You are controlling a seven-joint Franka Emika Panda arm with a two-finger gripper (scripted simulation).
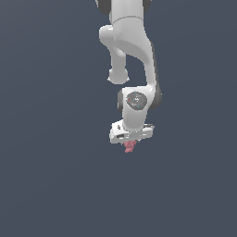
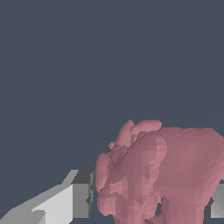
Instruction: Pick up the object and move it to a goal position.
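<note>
Pinkish-red and lumpy, the object [image 1: 130, 147] looks like a crumpled wad with jagged, faceted edges, way smaller than the white gripper [image 1: 131, 144] it pokes out from at about 6 o'clock in the exterior view. Up close in the wrist view the object [image 2: 162, 175] is a mass of rounded bulges with little knobby bits on top. It sits between the two fingers [image 2: 81, 199], which are clamped on it from either side. All around is plain dark grey-blue background [image 1: 46, 139]. The arm [image 1: 132, 51] hangs down from 12 o'clock.
</note>
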